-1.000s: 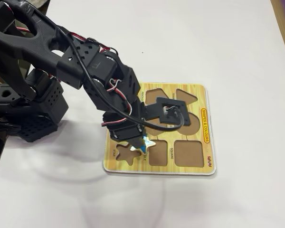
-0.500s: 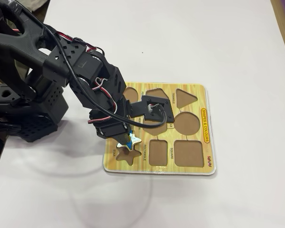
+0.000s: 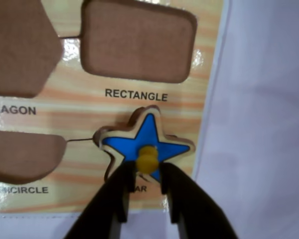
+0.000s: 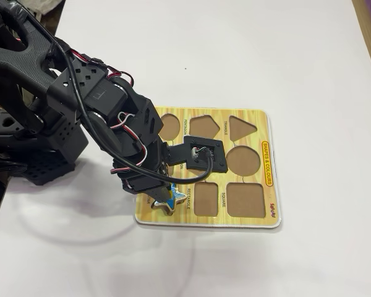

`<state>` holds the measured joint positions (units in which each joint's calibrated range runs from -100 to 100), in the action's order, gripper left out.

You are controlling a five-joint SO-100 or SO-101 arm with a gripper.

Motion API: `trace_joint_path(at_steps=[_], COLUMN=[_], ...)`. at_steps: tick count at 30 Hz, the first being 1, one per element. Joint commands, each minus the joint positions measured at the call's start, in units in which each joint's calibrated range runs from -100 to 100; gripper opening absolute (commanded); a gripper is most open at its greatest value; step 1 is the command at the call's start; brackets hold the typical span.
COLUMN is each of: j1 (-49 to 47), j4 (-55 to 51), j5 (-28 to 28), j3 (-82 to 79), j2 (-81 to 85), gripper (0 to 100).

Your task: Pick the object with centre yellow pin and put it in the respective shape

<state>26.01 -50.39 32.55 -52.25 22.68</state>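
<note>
Over the last second I've carried the blue star piece (image 3: 145, 141) across from the rectangle side onto the star cutout (image 3: 134, 117) of the shape board (image 4: 266, 210). My gripper (image 3: 145, 183) stays clamped on its yellow knob (image 3: 148, 159) just ahead of my fingertips, the piece looks slightly askew, so it isn't seated yet

Board (image 3: 154, 107) printed RECTANGLE under the rectangular hole, partly cut-off "XAGON" and "ICIRCLE" at the wrist view's left edge, "AR" by the star (image 3: 145, 144), SHAPES & COLOURS along the board's right edge in the fixed view
</note>
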Motion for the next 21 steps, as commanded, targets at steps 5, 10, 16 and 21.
trace_joint_path(at_steps=[5,10,16,21], j1=[0.5,0.5,0.5,0.6], j4=[0.8,0.8,0.9,3.1], j5=[-0.1,-0.1,-0.1,-0.1], j3=[0.5,0.5,0.2,0.2], j2=[-1.8,-2.9,-3.0,-3.0], gripper=[4,4,4,4])
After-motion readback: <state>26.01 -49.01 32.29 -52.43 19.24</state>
